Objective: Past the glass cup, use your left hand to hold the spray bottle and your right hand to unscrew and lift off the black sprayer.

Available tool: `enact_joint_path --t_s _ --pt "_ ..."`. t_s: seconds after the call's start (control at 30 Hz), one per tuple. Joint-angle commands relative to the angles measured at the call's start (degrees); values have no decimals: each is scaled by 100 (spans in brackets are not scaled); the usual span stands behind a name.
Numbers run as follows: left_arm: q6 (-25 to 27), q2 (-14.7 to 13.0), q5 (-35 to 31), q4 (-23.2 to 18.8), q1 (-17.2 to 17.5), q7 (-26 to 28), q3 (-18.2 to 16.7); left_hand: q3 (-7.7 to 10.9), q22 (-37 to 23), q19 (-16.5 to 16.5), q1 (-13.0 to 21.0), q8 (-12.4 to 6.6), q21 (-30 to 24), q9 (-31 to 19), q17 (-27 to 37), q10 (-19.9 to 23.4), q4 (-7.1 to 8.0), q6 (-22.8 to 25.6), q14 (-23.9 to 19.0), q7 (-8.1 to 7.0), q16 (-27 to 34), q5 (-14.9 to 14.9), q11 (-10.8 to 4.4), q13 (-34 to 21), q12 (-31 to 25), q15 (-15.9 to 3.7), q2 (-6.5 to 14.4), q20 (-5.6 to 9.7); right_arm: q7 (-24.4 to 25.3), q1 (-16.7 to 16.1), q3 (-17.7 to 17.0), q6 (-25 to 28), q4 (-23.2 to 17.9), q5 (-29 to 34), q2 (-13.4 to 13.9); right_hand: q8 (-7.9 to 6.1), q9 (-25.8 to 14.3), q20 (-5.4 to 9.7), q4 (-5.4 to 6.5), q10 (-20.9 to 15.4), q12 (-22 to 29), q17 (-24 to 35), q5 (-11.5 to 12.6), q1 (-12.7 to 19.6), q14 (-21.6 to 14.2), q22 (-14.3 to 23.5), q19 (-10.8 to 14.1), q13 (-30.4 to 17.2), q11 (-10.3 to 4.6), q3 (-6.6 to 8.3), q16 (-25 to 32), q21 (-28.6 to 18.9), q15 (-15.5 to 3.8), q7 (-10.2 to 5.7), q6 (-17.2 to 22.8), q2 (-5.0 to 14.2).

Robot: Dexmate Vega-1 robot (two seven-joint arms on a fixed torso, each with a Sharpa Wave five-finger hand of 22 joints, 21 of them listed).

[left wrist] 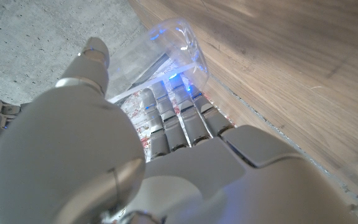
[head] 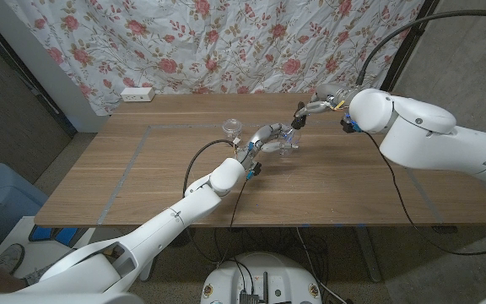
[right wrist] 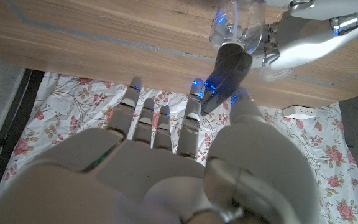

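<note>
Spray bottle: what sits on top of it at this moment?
The black sprayer sits on the spray bottle, which the left hand holds. The right hand is at the sprayer; its fingers are gripping it. The neck thread is covered.

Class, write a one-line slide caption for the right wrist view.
Right hand grips the black sprayer of the spray bottle held by the left hand.

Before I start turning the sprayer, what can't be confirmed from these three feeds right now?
- How firmly the right hand grips the black sprayer: too small in the head view; the right wrist view doesn't show force.
- How firmly the left hand grips the spray bottle: its palm blocks the left wrist view.
- Thread state at the bottle neck: hidden under the sprayer.
- The glass cup: too small for detail.
</note>
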State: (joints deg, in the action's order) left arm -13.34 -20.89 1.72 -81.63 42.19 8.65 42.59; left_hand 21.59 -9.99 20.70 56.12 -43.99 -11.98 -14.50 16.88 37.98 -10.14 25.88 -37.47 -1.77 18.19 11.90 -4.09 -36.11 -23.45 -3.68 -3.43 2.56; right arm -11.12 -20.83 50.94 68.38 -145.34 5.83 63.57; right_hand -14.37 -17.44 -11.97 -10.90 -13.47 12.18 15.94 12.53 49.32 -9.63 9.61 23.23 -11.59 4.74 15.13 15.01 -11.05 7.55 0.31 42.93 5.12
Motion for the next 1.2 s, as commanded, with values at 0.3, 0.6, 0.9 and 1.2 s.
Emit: enact_joint_path --t_s 0.3,0.6,0.9,1.2 --pt "-46 38 16 79 -59 -62 30 78 -25 43 -60 -927 10 -8 37 444 26 164 -44 -141 -25 14 -399 -10 -40 -745 1009 209 191 -690 -964 -592 157 -708 76 11 -42 3 -17 6 -31 -7 74 527 29 2 95 -14 -78 189 -12 22 -102 -185 -61 -61" --pt "-77 55 33 121 -78 -96 42 83 -25 39 -64 -935 13 1 40 446 25 156 -45 -149 -34 13 -398 -8 -27 -733 1011 212 346 -955 -1312 -852 225 -970 87 46 -63 20 -7 47 -42 -4 86 843 67 1 92 -15 -150 290 -22 29 -171 -298 -167 -83" --pt "-100 64 48 141 -83 -114 43 87 -25 31 -71 -939 16 7 49 431 32 139 -32 -132 -41 13 -405 -16 -13 -733 1026 205 605 -1226 -1574 -1014 253 -1128 68 -15 -97 102 7 51 -35 10 100 1208 86 2 73 -18 -260 408 -13 33 -272 -445 -41 -68" --pt "-74 60 88 127 -55 -140 44 87 -25 25 -80 -950 19 18 54 433 32 137 -40 -132 -45 12 -398 -21 -2 -727 1024 205 871 -1515 -1850 -1136 282 -1348 30 -146 -152 192 15 -13 -11 46 125 1585 63 2 85 -21 -408 511 31 26 -418 -669 241 -45"
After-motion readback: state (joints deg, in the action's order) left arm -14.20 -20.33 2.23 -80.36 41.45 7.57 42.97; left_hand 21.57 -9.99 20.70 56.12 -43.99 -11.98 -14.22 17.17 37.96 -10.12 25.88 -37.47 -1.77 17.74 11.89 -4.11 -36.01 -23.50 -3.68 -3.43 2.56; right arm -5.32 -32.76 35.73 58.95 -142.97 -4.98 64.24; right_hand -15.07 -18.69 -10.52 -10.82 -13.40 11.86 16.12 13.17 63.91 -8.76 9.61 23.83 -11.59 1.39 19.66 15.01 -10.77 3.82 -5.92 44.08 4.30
